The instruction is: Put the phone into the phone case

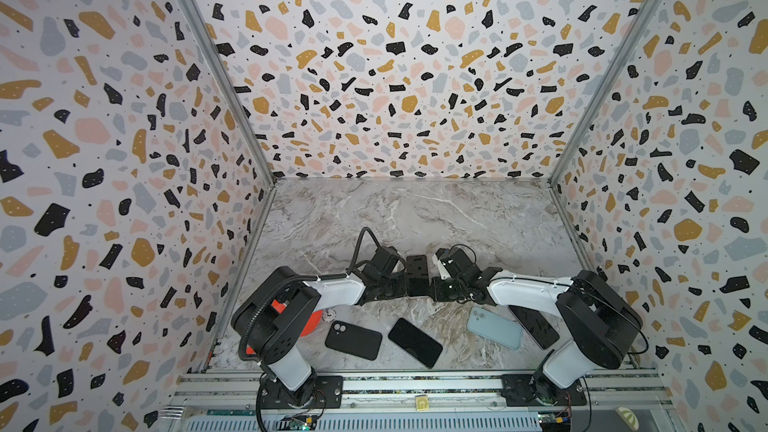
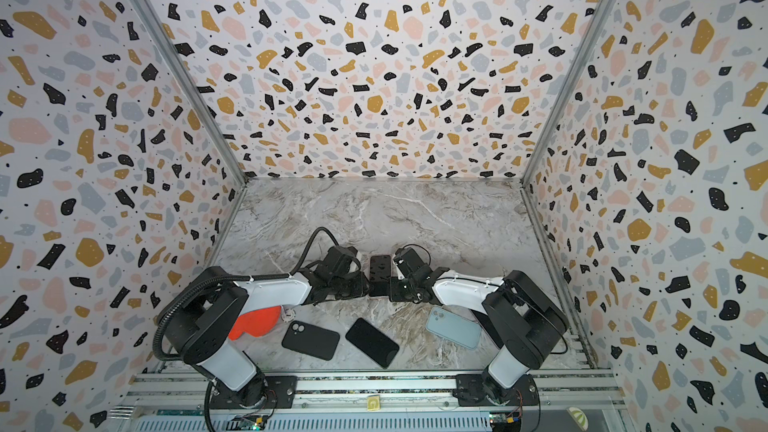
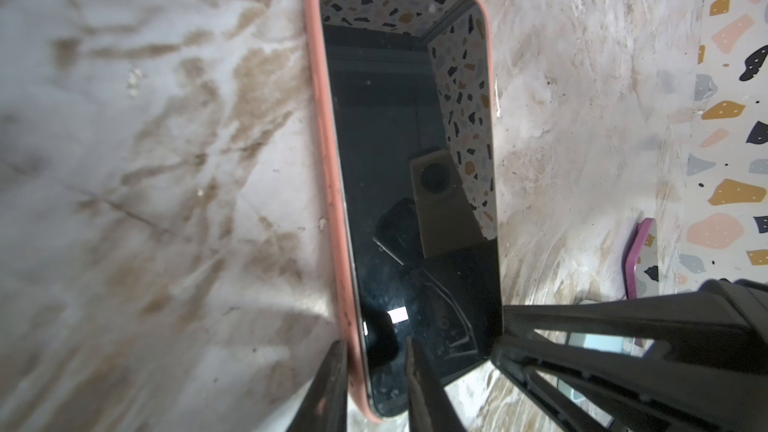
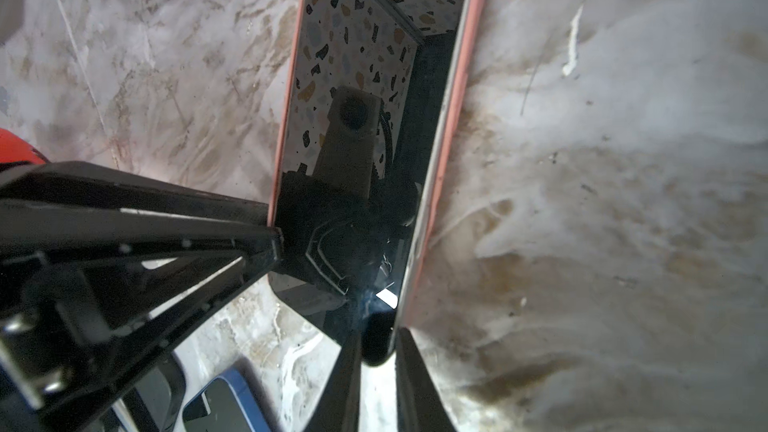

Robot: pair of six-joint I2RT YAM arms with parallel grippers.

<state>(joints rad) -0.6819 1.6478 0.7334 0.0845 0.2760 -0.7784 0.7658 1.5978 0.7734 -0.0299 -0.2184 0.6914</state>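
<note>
Both tools sit near edge of phone [image 3: 415,160] in pink case [image 3: 328,160]; marble beyond bare.

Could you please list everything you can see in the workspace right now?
Table: one, grey marble, walled in.
Phone: one, black screen, table centre.
Pink case: one, around that phone.
Black case: one, front left.
Black phones: two, front centre and under the right arm.
Light blue case: one, front right.
Red object: one, under the left arm.
Purple case: one, near a wall.
Left end effector: black, astride the pink case's edge.
Right end effector: black, astride the opposite edge.
</note>
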